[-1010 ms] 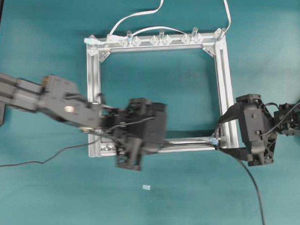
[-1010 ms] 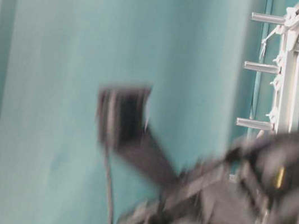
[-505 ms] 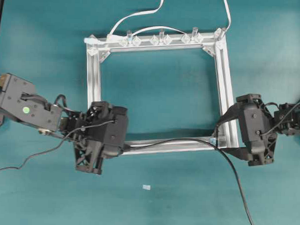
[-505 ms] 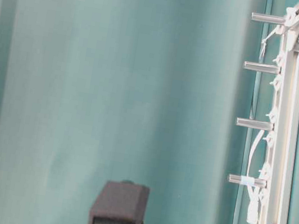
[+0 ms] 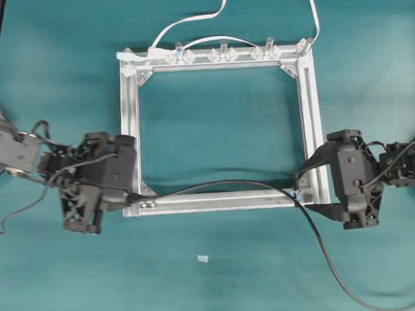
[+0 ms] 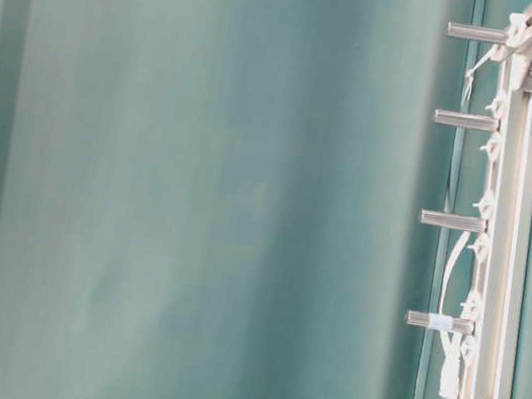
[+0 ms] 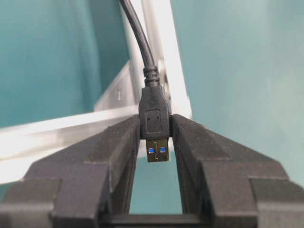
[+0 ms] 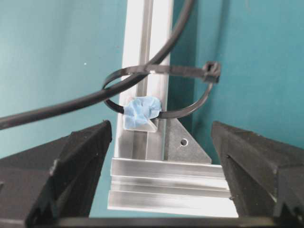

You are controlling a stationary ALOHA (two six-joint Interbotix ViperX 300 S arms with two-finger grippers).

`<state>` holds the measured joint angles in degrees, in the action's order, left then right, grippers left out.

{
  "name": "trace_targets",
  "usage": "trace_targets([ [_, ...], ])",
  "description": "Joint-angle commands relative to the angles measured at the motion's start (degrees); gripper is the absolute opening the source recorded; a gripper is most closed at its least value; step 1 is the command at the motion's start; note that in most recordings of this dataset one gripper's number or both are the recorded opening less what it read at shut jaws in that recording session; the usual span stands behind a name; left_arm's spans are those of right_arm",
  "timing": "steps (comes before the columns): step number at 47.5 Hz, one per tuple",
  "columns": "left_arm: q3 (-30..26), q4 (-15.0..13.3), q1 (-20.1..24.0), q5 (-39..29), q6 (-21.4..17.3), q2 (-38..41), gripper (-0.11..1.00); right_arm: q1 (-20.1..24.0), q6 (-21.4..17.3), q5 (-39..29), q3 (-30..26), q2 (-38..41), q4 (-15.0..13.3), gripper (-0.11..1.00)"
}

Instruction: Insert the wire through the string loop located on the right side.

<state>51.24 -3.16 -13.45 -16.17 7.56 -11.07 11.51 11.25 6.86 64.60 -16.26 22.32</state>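
Wire (image 8: 142, 78) threaded through string loop (image 8: 161, 90) beside aluminium frame (image 8: 147, 38), seen only by right wrist; left jaws pinching its blue-tongued plug (image 7: 156, 124), right jaws wide, empty.

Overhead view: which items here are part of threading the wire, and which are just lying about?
In play:
- wire
- string loop
- left gripper, shut on the plug
- right gripper, open at the loop

Lying about:
- white cables
- clear clips
- small pale scrap
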Motion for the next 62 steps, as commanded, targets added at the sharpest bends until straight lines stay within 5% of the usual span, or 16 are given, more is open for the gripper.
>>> trace_targets([
  [1, 0.62, -0.18, -1.23, -1.67, 0.88, -3.60, 0.27, 0.18, -0.09, 0.18, -0.97, -0.70, 0.09, 0.94],
  [28, 1.85, -0.18, -4.83, -5.89, 1.14, -4.83, 0.27, 0.09, -0.09, 0.26, -1.58, -0.70, 0.09, 0.94],
  [41, 3.96, -0.09, -4.75, -8.17, 6.50, -4.83, 0.27, 0.09, -0.09, 0.18, -1.58, -0.70, 0.09, 0.94],
  [50, 3.96, 0.09, -4.75, -8.17, 6.94, -4.75, 0.27, 0.09, -0.09, 0.18, -1.58, -0.62, 0.09, 0.94],
  [59, 3.96, 0.18, -4.83, -8.79, 6.94, -4.75, 0.76, 0.09, -0.09, 0.26, -1.67, -0.62, 0.09, 0.94],
  [62, 4.04, 0.18, -4.83, -8.79, 6.86, -4.75, 0.76, 0.09, -0.09, 0.35, -1.58, -0.62, 0.09, 0.94],
])
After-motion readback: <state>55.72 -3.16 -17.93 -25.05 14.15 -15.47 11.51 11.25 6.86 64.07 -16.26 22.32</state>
